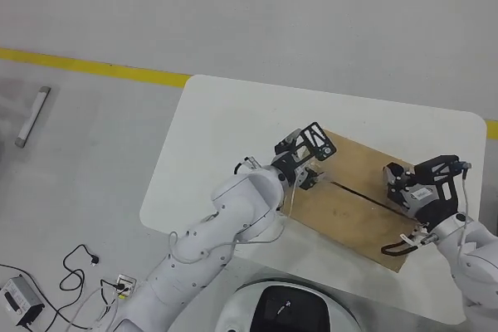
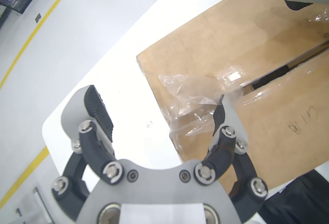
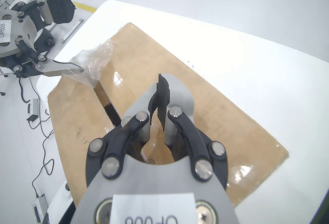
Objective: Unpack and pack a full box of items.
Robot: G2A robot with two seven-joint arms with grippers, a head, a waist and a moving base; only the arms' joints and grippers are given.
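Cardboard box (image 1: 353, 217) lies flat on the white tabletop (image 1: 224, 116), its top flaps closed with a dark gap along the seam (image 3: 109, 106). Crumpled clear tape (image 2: 183, 97) stands up at one end of the seam. The left hand (image 2: 156, 96) is spread wide there, one finger touching the tape. The right hand (image 3: 161, 86), fingers pressed together, hangs over the box near the seam's other end.

Handwritten marking (image 2: 303, 121) on box (image 2: 231, 37); printed label (image 3: 5, 32) on left pincer (image 3: 69, 39)
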